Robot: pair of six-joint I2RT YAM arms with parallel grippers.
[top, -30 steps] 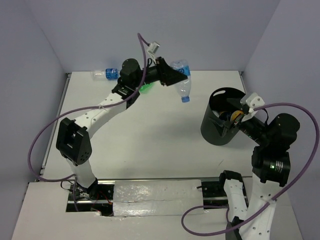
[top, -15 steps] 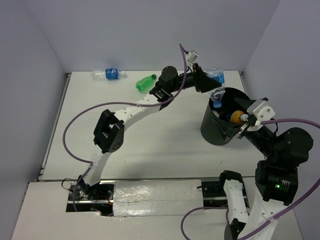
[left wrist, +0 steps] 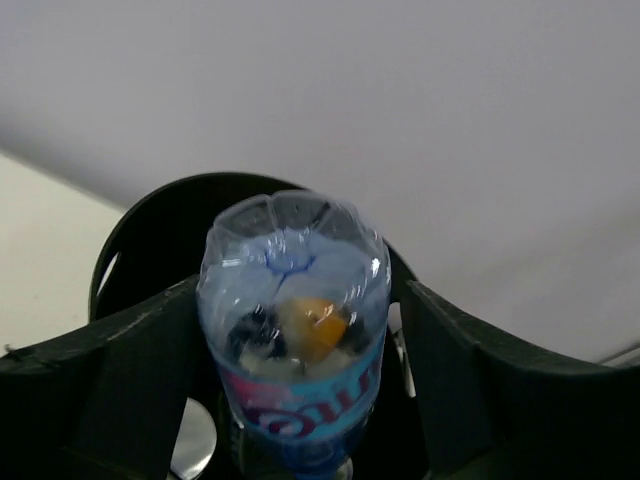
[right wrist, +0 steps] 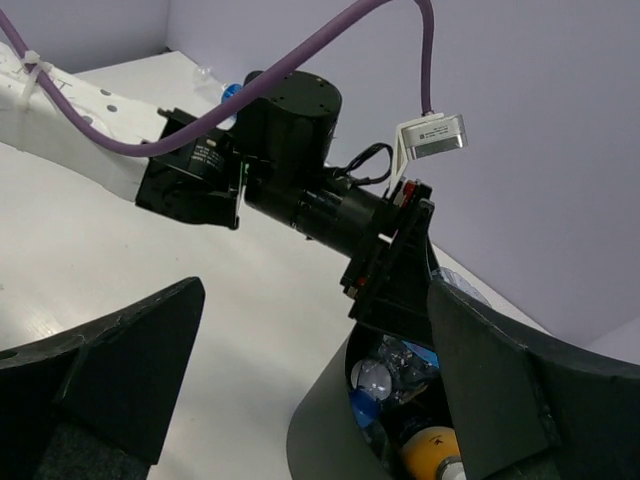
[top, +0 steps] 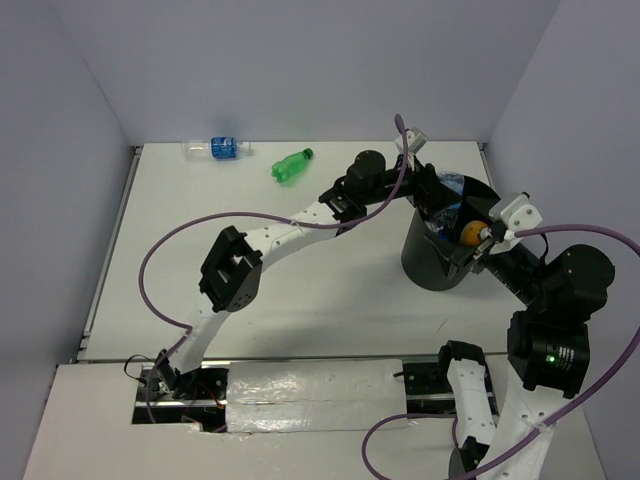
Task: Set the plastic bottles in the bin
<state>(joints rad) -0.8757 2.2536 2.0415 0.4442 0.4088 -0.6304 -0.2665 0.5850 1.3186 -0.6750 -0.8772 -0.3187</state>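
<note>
on the left gripper (top: 436, 198) the jaws stood spread to either side of a clear bottle with a blue label (left wrist: 293, 300). a thin gap showed on one side, but the wrist view did not let me tell whether the other finger touched the bottle. the bottle sat over the mouth of the bin (top: 425, 262), so the step in hand looked like the drop itself. inside the bin lay the orange bottle (top: 470, 232) among more clear plastic. the right gripper (right wrist: 315, 300) hovered just beside the bin's rim, jaws wide and holding nothing. two bottles lay on the surface (top: 300, 290), well apart from the bin: the green bottle (top: 291, 166) and, further left, a second clear bottle (top: 216, 148). next, i judged, the left arm would need to lift clear of the rim and swing over to the green one, setting the jaws across its body.
</note>
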